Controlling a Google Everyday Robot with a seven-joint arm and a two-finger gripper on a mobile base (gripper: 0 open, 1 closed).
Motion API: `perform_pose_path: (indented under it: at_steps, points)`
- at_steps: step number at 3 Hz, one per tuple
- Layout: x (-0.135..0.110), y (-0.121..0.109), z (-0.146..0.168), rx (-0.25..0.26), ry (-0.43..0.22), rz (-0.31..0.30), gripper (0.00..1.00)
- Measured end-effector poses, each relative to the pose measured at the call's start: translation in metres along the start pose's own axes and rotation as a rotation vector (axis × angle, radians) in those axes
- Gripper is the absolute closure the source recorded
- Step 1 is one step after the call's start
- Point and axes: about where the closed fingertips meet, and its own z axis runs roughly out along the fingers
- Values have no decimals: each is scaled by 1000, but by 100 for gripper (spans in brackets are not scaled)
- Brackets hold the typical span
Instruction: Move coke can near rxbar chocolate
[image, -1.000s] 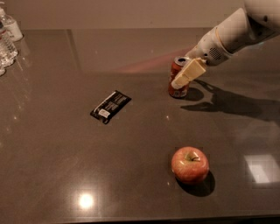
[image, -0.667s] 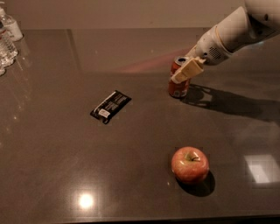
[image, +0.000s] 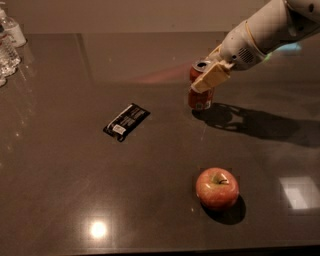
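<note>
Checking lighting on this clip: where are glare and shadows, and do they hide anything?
Camera view: a bright glare spot on the table near the front edge, a paler reflection at right; the claw at the coke can casts a dark shadow rightward; rxbar chocolate and apple show clearly.

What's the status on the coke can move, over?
Gripper at top half of coke can. Can upright on table, apart from rxbar chocolate, to its image-right. Apple nearer camera, off the line between them.
</note>
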Motion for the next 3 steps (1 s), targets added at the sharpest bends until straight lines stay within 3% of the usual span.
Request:
perform_pose_path:
  at_steps: [1, 3]
  points:
    - [-18, 21, -2, -47, -41, -49, 100]
    - [-45, 58, 12, -140, -116, -108, 100]
